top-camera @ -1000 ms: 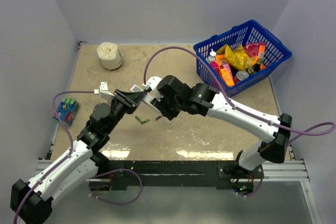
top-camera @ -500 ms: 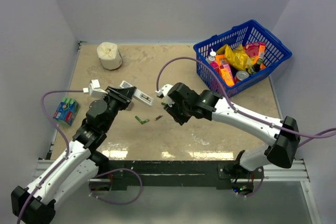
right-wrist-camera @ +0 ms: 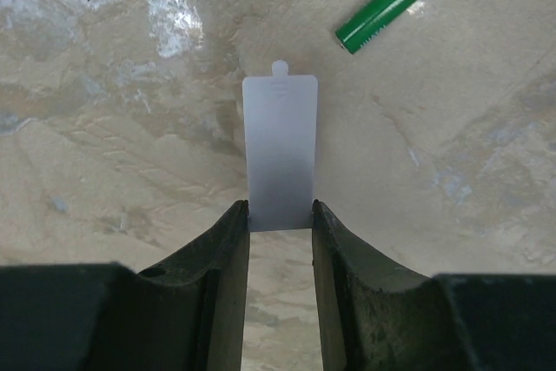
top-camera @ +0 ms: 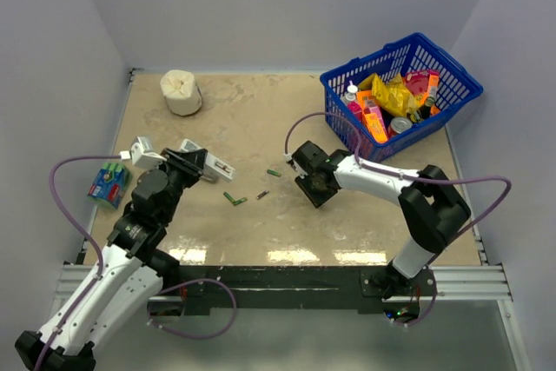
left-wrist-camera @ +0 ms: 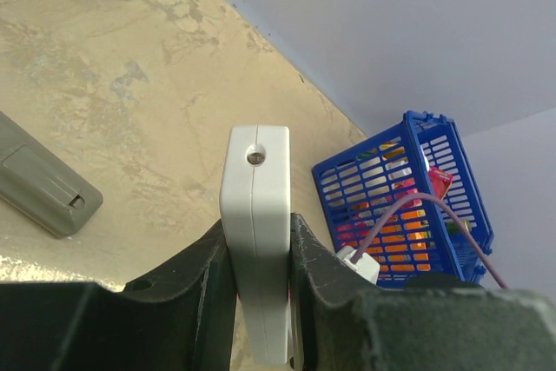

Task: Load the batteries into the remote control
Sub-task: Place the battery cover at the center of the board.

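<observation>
Left gripper [left-wrist-camera: 258, 248] is clamped edge-on around the remote [left-wrist-camera: 254, 206], holding it raised at the left side of the tabletop [top-camera: 261, 119]. Right gripper [right-wrist-camera: 280, 215] pinches the white back cover [right-wrist-camera: 280, 145] by one end, low over the tabletop, with its tab pointing away.

A second ago both arms were bunched together mid-table at the remote. Now they have drawn apart: the left has pulled back to its side, and the right has moved toward the centre-right, taking the cover with it. I judge that the cover is off and the battery bay should be reachable.

Loose batteries [top-camera: 234, 199] lie on the tabletop between the arms, and one green cell [right-wrist-camera: 398, 2] sits just beyond the cover. The likely next step is to set the cover down, freeing the right gripper to fetch a cell.
</observation>
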You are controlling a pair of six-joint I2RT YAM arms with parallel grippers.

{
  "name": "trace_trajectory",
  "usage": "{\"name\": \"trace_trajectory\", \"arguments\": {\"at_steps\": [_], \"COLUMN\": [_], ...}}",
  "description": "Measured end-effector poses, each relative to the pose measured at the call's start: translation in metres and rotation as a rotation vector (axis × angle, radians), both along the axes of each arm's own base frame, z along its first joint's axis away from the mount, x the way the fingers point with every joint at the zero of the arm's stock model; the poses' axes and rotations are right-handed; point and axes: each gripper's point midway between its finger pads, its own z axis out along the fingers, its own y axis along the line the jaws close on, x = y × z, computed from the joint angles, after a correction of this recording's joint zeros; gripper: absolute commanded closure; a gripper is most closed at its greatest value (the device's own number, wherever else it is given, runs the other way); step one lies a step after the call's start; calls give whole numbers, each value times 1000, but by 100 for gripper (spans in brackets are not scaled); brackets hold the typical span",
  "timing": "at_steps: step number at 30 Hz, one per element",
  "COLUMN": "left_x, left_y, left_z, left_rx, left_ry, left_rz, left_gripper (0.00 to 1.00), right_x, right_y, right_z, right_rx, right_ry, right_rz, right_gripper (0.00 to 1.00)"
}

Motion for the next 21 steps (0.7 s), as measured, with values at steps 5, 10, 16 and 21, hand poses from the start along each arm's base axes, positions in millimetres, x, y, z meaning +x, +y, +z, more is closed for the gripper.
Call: {"name": "trace_trajectory", "arguments": {"at_steps": [5,10,16,21], "left_x": [-3,-8,-9,-9], "left_y": [5,10,13,15], "left_z": [7,10,13,13], "left_rx": [36,62,92,106], "left_ry": [-16,-26,-31,-28], "left_rz": [6,10,16,18], "left_gripper": [100,100,100,100], "right_x": [3,2,0,0], "right_y": [5,10,11,11], "right_z": [-15,-18,-21,-21], "right_rx": [-11,6,5,5], "right_ry": [25,39,56,59], "right_rz": [-2,-6,-19,-30], "right_gripper": [91,83,68,57]}}
